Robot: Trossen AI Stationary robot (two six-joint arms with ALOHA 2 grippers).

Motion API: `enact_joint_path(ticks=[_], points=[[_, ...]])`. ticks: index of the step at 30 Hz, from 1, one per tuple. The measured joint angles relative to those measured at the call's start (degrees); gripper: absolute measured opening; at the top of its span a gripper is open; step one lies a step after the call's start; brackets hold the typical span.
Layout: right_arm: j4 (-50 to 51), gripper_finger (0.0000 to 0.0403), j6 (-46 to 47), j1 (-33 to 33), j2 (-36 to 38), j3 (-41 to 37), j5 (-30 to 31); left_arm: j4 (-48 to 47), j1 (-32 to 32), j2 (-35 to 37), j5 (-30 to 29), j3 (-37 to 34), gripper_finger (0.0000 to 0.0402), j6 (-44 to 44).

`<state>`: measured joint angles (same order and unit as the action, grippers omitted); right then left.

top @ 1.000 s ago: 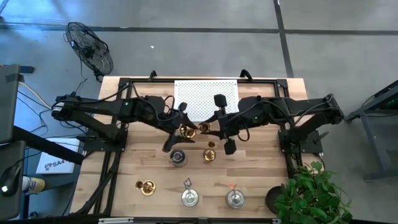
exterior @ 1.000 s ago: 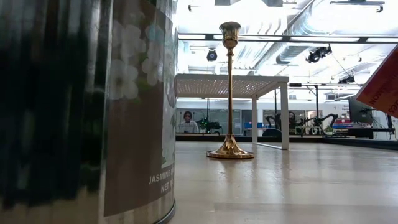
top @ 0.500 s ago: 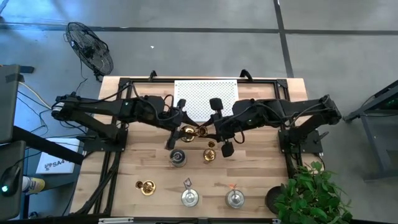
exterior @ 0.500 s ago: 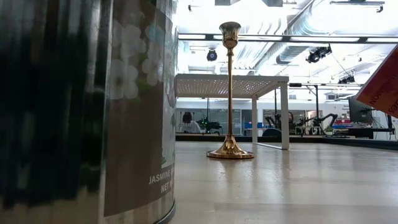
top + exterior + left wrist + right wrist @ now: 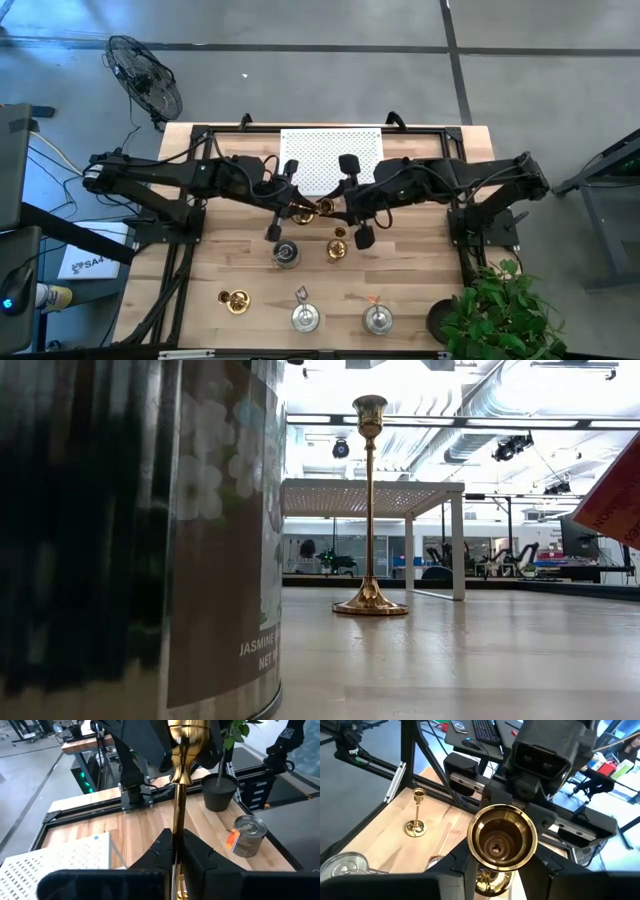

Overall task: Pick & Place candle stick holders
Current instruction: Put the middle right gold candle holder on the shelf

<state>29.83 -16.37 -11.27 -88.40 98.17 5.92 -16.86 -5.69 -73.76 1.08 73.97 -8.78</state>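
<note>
A gold candle stick holder [image 5: 312, 209] hangs roughly upright above the table's middle, between my two arms. Its round base points down and its cup [image 5: 502, 836] up. My left gripper [image 5: 176, 851] is shut on its slim stem. My right gripper [image 5: 502, 864] is easing open around the cup end. On the table stand another gold holder [image 5: 338, 247], upright on its base, a third gold one [image 5: 236, 300] and three silvery tins [image 5: 286, 253], [image 5: 305, 318], [image 5: 377, 318]. My left gripper pinches the slim stem [image 5: 176, 827] between its two fingers, coming about level from the table's left. The stem runs up, across the fingers, to the cup. The holder is clear of the table. My right gripper has the cup end between its two fingers [image 5: 464, 865], one on either side of the cup, coming about level from the table's right. The cup's open mouth faces up. The holder is lifted clear, roughly upright.
A white perforated rack [image 5: 330, 160] stands at the table's far middle. A potted plant [image 5: 490, 310] sits at the near right corner. A labelled can [image 5: 140, 530] stands right before the low camera and blocks the left of that view. A fan [image 5: 145, 78] stands off the far left corner.
My left gripper has shut on the gold holder's stem and rolled a little. My right gripper has kept the cup end. The holder has stayed aloft between the two arms, in about the same place.
</note>
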Motion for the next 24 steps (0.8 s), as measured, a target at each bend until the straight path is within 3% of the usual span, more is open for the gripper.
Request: enact_joint_path(ticks=[8, 15, 20, 24], points=[[1.2, 0.0121, 1.9, -0.1, 0.0, 0.0, 1.8, -0.2, 0.0, 0.0, -0.8, 0.0, 0.0009, 0.2], [2.6, 0.0186, 0.7, -1.0, 0.0, 0.0, 3.6, -0.2, 0.0, 0.0, -1.2, 0.0, 0.0009, 0.2], [3.7, 0.0229, -1.8, -3.2, 0.4, 0.0, 11.9, -0.1, 0.0, 0.1, -3.9, 0.0, 0.0009, 0.2], [5.9, 0.0237, -2.2, -5.6, 1.8, 0.0, 22.6, 0.0, 0.0, 1.5, -10.5, 0.0, 0.0009, 1.7]])
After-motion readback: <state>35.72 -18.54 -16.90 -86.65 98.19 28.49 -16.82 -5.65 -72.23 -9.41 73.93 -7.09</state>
